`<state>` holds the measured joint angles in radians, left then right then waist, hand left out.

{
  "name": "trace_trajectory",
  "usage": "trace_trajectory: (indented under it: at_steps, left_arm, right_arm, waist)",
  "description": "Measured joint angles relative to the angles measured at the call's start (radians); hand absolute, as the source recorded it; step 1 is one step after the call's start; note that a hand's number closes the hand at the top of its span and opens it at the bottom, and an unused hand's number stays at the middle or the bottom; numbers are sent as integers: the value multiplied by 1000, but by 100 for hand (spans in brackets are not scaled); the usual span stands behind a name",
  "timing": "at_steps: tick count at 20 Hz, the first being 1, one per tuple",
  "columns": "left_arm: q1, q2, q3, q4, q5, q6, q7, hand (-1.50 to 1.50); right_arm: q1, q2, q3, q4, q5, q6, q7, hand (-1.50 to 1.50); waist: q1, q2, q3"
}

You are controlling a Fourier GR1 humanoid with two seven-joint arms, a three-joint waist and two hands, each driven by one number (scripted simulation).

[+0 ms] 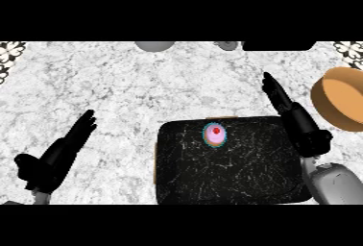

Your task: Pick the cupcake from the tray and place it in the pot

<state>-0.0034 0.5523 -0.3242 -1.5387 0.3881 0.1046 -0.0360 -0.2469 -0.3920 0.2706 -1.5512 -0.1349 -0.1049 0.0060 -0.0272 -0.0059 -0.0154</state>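
Nearest, the black tray is carrying the cupcake near its far edge. Right hand is hovering straight-fingered between tray and pot; left hand is hovering straight-fingered too, over the desk.

A kitchen: a white marbled counter bears a black tray with a cupcake, a tan pot nearby.

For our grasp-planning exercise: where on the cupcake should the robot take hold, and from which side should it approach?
Probably pinch the cupcake round its teal wrapper, below the pink icing, coming from above and the right with the right hand, which is nearer. It stands upright near the far edge of the tray, so its sides are exposed.
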Motion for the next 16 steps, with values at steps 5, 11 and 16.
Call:
trace_trajectory:
  at_steps: [5,11,16]
  left_arm:
    - [-92,-36,92,-10,4,74,-16,0]
    - [-187,-79,173,-24,15,170,-10,0]
    - [-238,-109,206,16,11,176,-6,0]
  right_arm:
    - [-52,-74,-132,-44,-164,148,-24,150]
    - [-40,-235,-220,22,-9,136,-109,-150]
    - [58,-256,-223,-8,81,161,-310,-150]
  waist:
    - [14,3,12]
    - [11,5,13]
    - [15,6,15]
